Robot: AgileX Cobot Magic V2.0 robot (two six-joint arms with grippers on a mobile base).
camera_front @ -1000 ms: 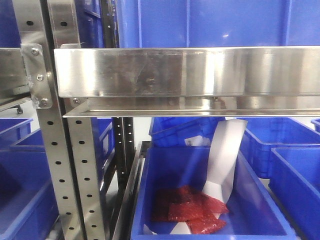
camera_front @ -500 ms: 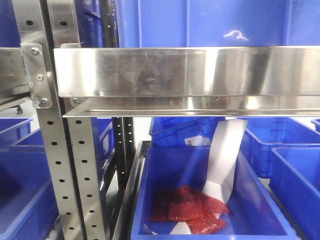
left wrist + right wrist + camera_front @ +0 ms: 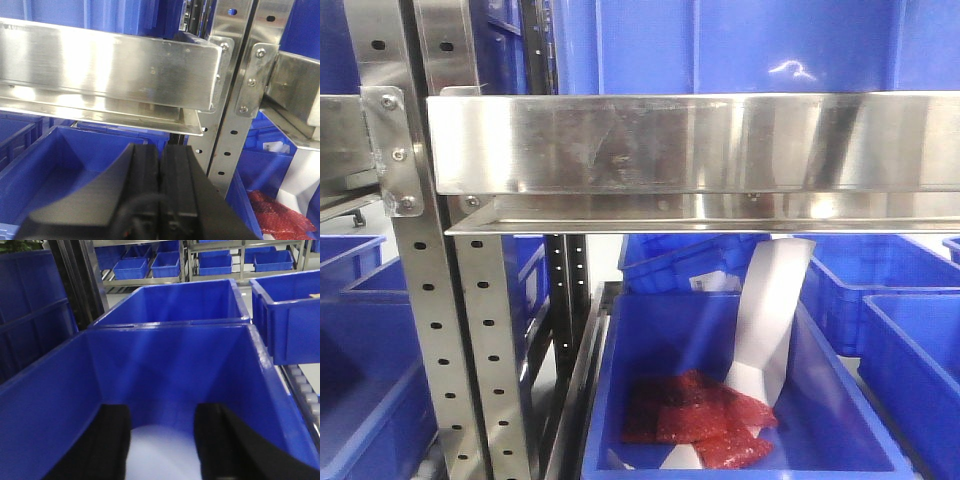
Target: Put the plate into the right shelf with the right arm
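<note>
The right gripper [image 3: 161, 450] stands open inside a deep blue plastic bin [image 3: 170, 365], a blurred glossy white round plate [image 3: 162, 452] between its jaws. The left gripper [image 3: 160, 172] is closed on nothing below the brushed stainless-steel shelf [image 3: 110, 67]. No writing is readable.

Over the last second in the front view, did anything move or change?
A small white glint appeared on the blue bin above the right shelf and stays there. The shelf, the red packets and the white sheet did not move.
</note>
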